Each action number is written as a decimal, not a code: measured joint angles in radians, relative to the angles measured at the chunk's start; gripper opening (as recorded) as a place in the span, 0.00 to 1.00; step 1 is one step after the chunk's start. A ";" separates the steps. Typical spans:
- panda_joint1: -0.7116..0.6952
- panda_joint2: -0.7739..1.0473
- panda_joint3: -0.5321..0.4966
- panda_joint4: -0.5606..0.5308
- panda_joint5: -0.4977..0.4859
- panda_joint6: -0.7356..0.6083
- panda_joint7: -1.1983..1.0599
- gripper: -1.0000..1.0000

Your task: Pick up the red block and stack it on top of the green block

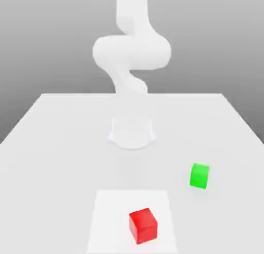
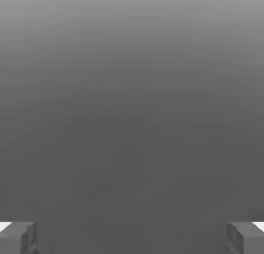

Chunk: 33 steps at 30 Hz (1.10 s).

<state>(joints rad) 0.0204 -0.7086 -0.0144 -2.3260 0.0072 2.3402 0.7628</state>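
Well, exterior view: red block point(image 1: 143, 226) 6 o'clock, green block point(image 1: 199, 176) 4 o'clock, room between; table edge point(image 1: 175, 95) 12 o'clock. Pincer point(image 2: 132, 238) wide apart, empty.

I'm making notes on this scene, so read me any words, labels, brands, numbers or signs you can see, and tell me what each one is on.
There are none: no text can be read on the red block, the green block, the arm or the table.
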 joint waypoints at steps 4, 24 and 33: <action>0.031 0.151 -0.021 -0.043 0.014 0.066 -0.063 0.50; 0.096 0.874 -0.040 -0.236 0.020 0.399 -0.311 0.50; 0.082 1.044 -0.022 -0.216 0.038 0.536 -0.328 0.00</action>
<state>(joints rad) 0.1025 0.3351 -0.0368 -2.5419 0.0450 2.8762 0.4345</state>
